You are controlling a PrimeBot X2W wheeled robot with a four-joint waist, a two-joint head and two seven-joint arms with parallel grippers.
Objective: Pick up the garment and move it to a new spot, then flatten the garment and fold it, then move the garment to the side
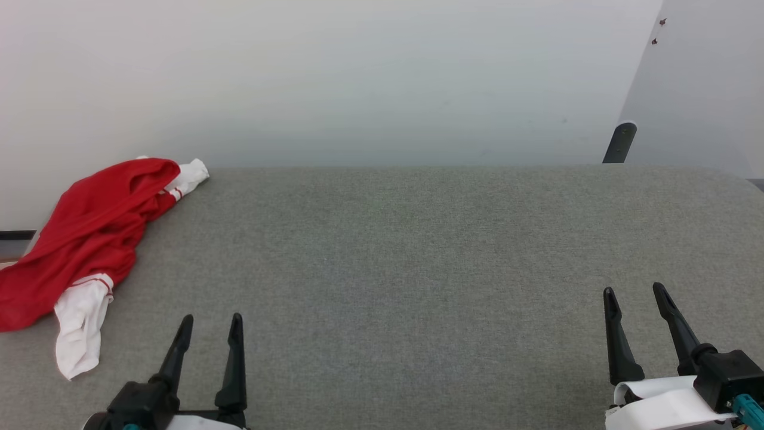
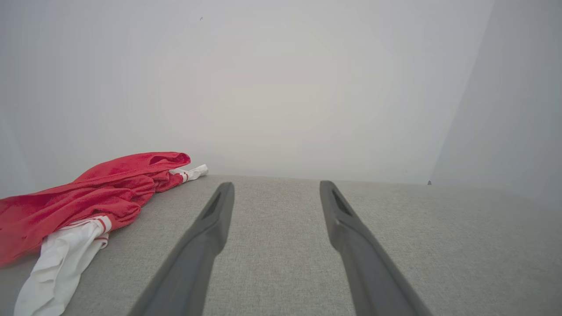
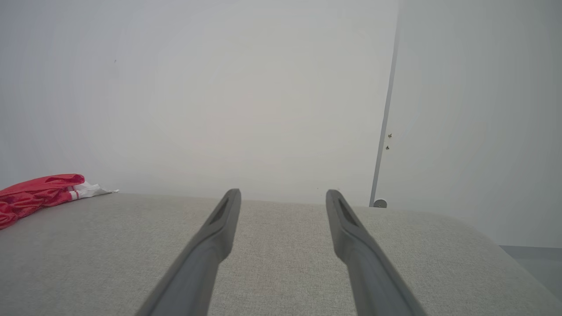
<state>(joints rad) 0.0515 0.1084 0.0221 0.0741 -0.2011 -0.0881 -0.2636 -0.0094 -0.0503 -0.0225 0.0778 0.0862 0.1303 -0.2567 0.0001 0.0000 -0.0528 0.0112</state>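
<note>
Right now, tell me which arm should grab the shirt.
Left. The shirt lies crumpled at the left of the table, close to the open left gripper; the open right gripper sits far across.

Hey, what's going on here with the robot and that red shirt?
Nothing is being handled yet. The garment lies crumpled at the far left of the grey table. The left gripper and the right gripper are both open and empty on the near side, and the left one is closer to the shirt.
</note>
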